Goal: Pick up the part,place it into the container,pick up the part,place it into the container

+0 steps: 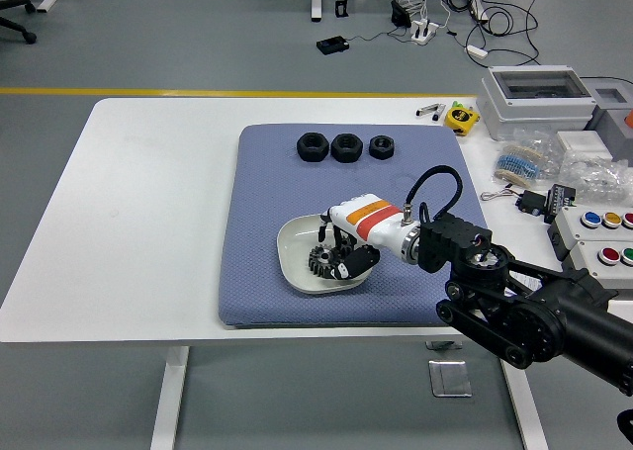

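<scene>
The right hand reaches over the white dish, its fingers curled around a black toothed gear that sits low inside the dish's hollow, directly beneath the fingers. Whether the gear already rests on the glazed bottom cannot be told. A second small gear in the dish is partly hidden by the hand. The dish is a smooth, rounded square on a blue woven mat; three black ring-shaped parts line the mat's far edge.
</scene>
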`<act>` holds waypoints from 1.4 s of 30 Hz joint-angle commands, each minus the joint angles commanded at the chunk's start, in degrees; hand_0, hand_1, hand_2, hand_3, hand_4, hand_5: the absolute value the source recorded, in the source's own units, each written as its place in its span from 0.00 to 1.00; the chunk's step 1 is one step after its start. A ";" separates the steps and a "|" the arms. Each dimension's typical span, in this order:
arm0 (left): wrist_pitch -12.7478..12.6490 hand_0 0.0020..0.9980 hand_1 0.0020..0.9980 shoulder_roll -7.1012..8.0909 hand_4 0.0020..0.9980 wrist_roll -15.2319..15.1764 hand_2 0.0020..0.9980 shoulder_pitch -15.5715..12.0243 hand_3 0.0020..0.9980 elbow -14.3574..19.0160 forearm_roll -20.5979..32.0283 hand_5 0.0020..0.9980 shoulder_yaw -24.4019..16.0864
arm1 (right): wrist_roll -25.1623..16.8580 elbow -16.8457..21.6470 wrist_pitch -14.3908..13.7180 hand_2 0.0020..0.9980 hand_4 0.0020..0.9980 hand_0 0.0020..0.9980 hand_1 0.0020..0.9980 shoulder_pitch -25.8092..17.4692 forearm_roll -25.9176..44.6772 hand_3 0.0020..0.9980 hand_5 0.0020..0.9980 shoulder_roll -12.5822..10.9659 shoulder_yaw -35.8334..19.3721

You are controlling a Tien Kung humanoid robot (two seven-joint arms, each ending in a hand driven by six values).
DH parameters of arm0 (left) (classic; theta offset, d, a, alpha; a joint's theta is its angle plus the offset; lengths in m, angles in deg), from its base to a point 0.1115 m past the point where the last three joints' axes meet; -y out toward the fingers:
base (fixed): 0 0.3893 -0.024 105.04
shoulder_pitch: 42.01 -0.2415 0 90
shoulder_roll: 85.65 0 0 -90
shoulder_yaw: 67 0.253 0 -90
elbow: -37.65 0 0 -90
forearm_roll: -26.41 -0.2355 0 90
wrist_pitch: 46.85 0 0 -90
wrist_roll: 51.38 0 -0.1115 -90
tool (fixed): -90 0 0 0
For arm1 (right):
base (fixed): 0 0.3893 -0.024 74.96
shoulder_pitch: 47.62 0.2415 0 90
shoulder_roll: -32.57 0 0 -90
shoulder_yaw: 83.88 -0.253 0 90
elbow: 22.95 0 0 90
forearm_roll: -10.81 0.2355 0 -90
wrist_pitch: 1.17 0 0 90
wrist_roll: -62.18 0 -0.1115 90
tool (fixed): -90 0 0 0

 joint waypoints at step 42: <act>0.03 0.73 0.67 -0.03 0.59 0.04 0.69 -0.53 0.58 -0.28 -0.32 0.59 -0.32 | -7.45 8.70 -1.90 0.82 1.00 0.77 0.77 -15.91 67.43 0.84 0.92 -18.08 -32.41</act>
